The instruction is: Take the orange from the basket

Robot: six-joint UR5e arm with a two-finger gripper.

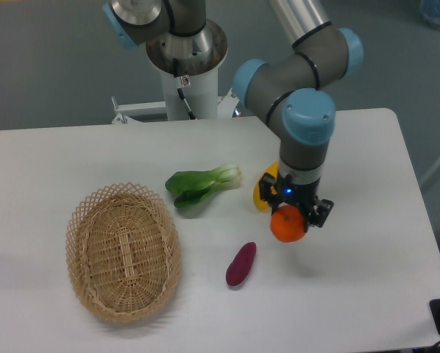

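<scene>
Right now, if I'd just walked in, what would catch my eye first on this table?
The bright orange clamped in the gripper at the right side of the table, beyond the purple vegetable. Next, the large wicker basket at the left, with nothing in it.

A green leafy vegetable [202, 184] lay on the white table [58, 162]. A purple eggplant [240, 264] lay below it. A yellow fruit [263, 190] was partly hidden.
</scene>
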